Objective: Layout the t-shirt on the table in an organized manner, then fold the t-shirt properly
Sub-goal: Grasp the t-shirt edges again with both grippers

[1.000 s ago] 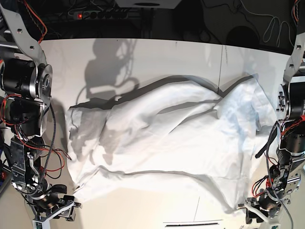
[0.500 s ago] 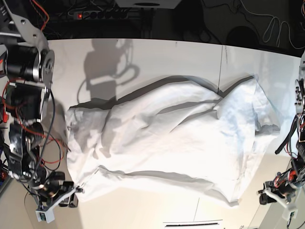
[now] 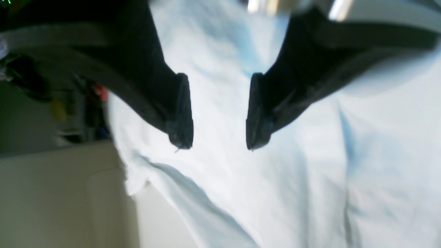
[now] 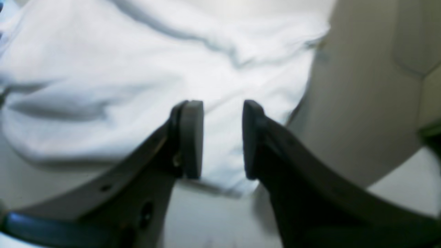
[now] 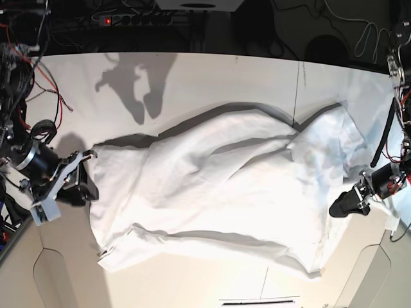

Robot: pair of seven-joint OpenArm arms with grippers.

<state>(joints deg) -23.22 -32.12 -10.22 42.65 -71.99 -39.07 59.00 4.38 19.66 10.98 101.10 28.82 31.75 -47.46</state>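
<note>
T-shirt (image 5: 218, 186) is lying wrinkled across the table (image 5: 212, 80). Left gripper (image 3: 218, 113) at its 3 o'clock edge and right gripper (image 4: 222, 137) at 9 o'clock are both hovering with fingers apart. A power strip (image 5: 138, 20) is sitting beyond 12 o'clock.

A plain white t-shirt (image 5: 218, 186) lies spread lengthwise across the middle of a wide off-white table (image 5: 212, 80). The cloth is wrinkled, with long raised folds running along it. One end is bunched and rumpled. Bare tabletop, crossed by thin dark seams, surrounds the shirt.
</note>
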